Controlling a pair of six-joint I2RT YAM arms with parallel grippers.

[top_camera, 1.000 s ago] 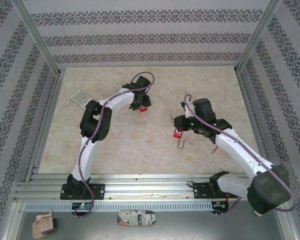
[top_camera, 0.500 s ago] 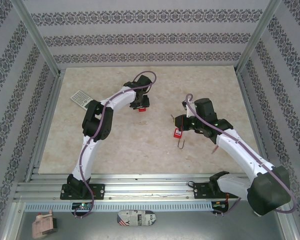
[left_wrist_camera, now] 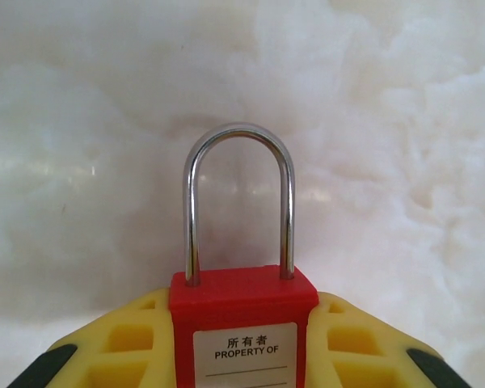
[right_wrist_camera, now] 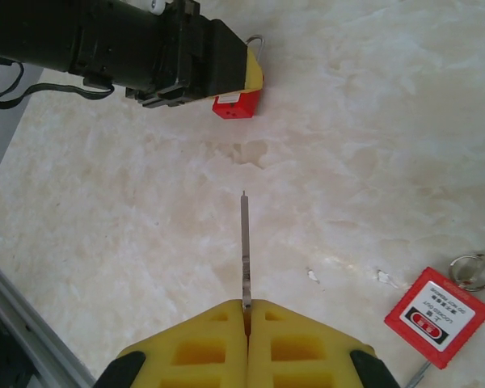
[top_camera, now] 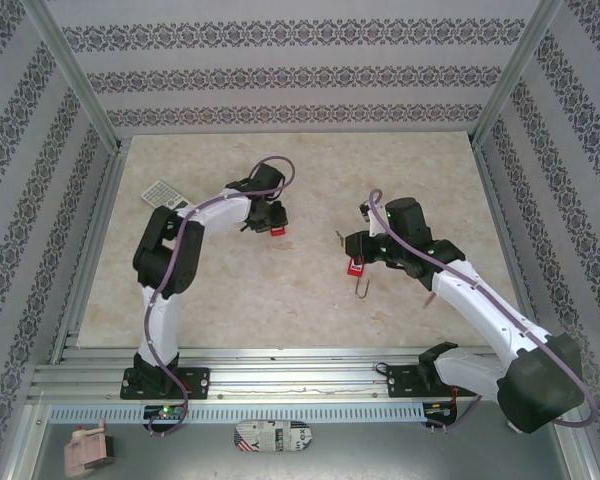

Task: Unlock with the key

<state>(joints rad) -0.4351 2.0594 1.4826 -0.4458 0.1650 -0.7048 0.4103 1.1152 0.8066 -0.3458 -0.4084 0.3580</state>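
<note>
The left pincer [left_wrist_camera: 242, 352] grasps a red padlock [left_wrist_camera: 244, 301]: its yellow fingers [left_wrist_camera: 129, 343] press against both sides of the red body, whose white label reads "PROPERTY OF". The steel shackle [left_wrist_camera: 239, 137] points straight away from the pincer, and both of its legs sit in the body, so the lock is closed. From above, this pincer [top_camera: 269, 221] is over the far middle of the marbled beige desk [top_camera: 280, 300], with the padlock [top_camera: 277, 230] at its tip. Whether the lock rests on the desk or hangs just above it cannot be told. The right pincer [right_wrist_camera: 247, 310] is clenched on the key [right_wrist_camera: 245, 242], whose thin metal blade is seen edge-on, sticking straight out from the seam between the two yellow fingers. The blade aims toward the left pincer [right_wrist_camera: 226, 69] and the padlock [right_wrist_camera: 236, 105] it carries, with a wide stretch of bare desk between them. In the overhead view the right pincer [top_camera: 353, 243] is right of centre and the key [top_camera: 339, 237] juts to its left. A second red padlock [right_wrist_camera: 438, 317] lies flat on the desk just beside the right pincer, with a red-and-white label facing up and a metal ring [right_wrist_camera: 471, 271] at one corner. A grey calculator [top_camera: 161, 193] lies near the far left edge of the desk.
</note>
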